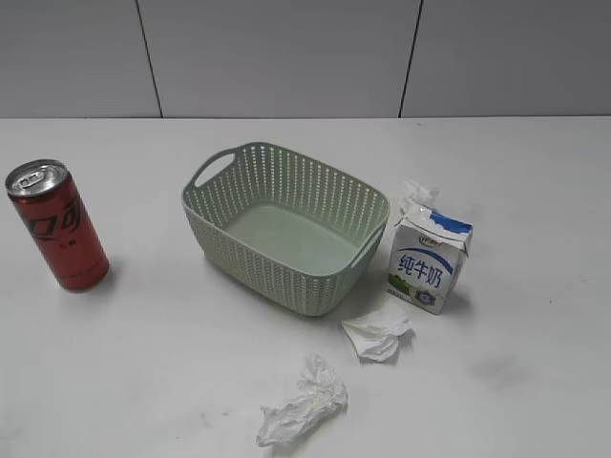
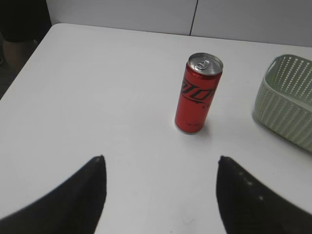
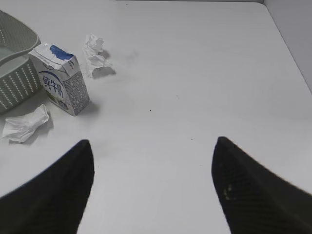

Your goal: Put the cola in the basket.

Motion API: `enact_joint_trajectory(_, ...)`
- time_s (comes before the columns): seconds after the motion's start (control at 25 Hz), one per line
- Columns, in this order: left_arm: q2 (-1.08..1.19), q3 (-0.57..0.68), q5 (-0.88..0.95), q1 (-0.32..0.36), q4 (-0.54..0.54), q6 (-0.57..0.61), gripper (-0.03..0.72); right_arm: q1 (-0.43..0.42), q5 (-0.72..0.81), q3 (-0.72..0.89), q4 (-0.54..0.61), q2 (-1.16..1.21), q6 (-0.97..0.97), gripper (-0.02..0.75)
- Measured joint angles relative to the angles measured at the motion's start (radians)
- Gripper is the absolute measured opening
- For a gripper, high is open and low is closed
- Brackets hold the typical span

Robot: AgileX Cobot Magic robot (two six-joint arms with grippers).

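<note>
We take the basket [image 1: 286, 229] as our landmark. The cola [image 1: 57, 225] stands upright on the table [image 1: 172, 363], well apart from the basket on its left side, silver top up, long axis vertical. Nothing lies between can and basket. The basket itself is empty, with one cut-out handle facing the can's side.

On the far side of the basket, just beside its right wall, stands a milk carton [image 1: 430, 260]. Three crumpled tissues lie near it: one behind the carton [image 1: 417, 196], one at the basket's front right corner [image 1: 378, 333], one further forward [image 1: 302, 402].

Neither arm shows in the exterior view. In the left wrist view the left gripper [image 2: 161, 161] is spread wide with nothing between its fingers; the can sits ahead of it, slightly right of the gap's centre line, not yet within reach of the fingers. The basket's edge shows to the can's right there. The right gripper [image 3: 152, 141] is likewise spread wide and holding nothing; it looks down on bare table beyond the carton, on the opposite side of the basket from the can.

Judgement: the left arm is the nearer one and should take the can. With the can upright, a level side grasp on the body suits, after advancing forward and a little rightward. No grasp is yet made; the task is at its start.
</note>
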Motion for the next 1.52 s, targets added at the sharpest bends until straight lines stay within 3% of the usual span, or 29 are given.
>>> enact_joint_trajectory(0.88, 0.0, -0.003, -0.02, 0.0, 0.001, 0.0, 0.536, 0.0, 0.0, 0.0, 0.0, 0.0, 0.0, 0.572)
enact_joint_trajectory(1.28, 0.102, -0.02, -0.458, 0.0, -0.021, 0.0, 0.542, 0.0, 0.0, 0.0, 0.0, 0.0, 0.0, 0.572)
enact_joint_trajectory(1.52, 0.334, -0.052, -0.541, 0.0, -0.063, 0.0, 0.65, 0.0, 0.0, 0.0, 0.0, 0.0, 0.0, 0.572)
